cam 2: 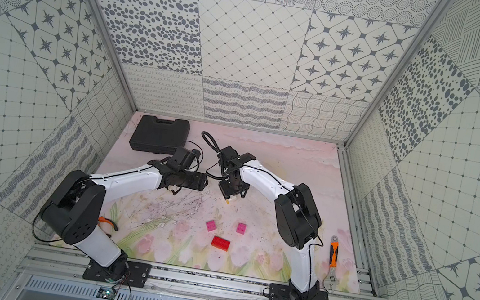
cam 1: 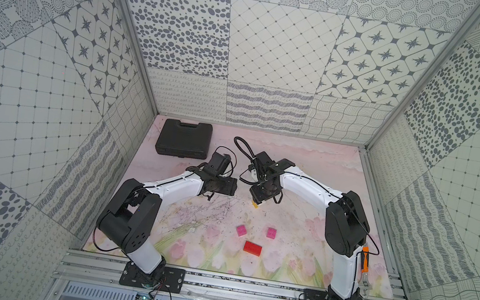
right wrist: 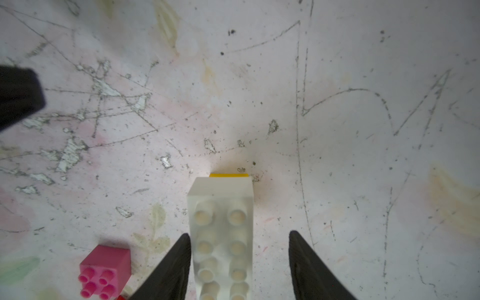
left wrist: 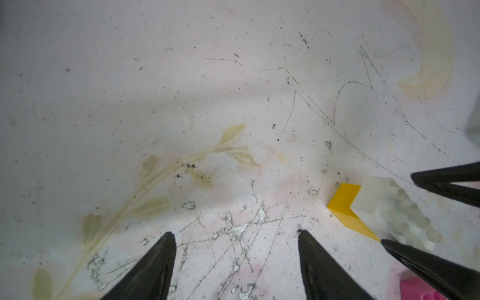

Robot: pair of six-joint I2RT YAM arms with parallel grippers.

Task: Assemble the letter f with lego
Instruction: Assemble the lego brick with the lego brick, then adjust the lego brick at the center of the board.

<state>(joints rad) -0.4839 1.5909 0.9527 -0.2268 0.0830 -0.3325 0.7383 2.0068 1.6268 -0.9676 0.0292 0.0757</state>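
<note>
White brick (right wrist: 220, 233) sits studs up on the yellow brick (right wrist: 228, 175), which shows only under its far end. The pair stands on the mat (right wrist: 363, 78). I judge that the rest of the white brick overhangs as the crossbar.

My right gripper (right wrist: 239, 233) straddles the white brick with jaws parted. One finger lies against its flank and the other stands clear, so nothing is clamped. Finding: the joint appears seated and carries itself.

My left gripper (left wrist: 235, 232) hangs just beside the white brick, jaws moderately apart and empty. I judge it is stationed there to steady the stack if called on.

Two pink bricks (cam 1: 241, 230) (cam 1: 271, 233) lie loose on the mat, apart from the white brick on the side towards my bases. The red brick (cam 1: 252, 247) lies just nearer my bases than them. All three sit studs up, ready for a top-down pick.

Status: the F has foot and crossbar only. Stem and top bar are outstanding.
</note>
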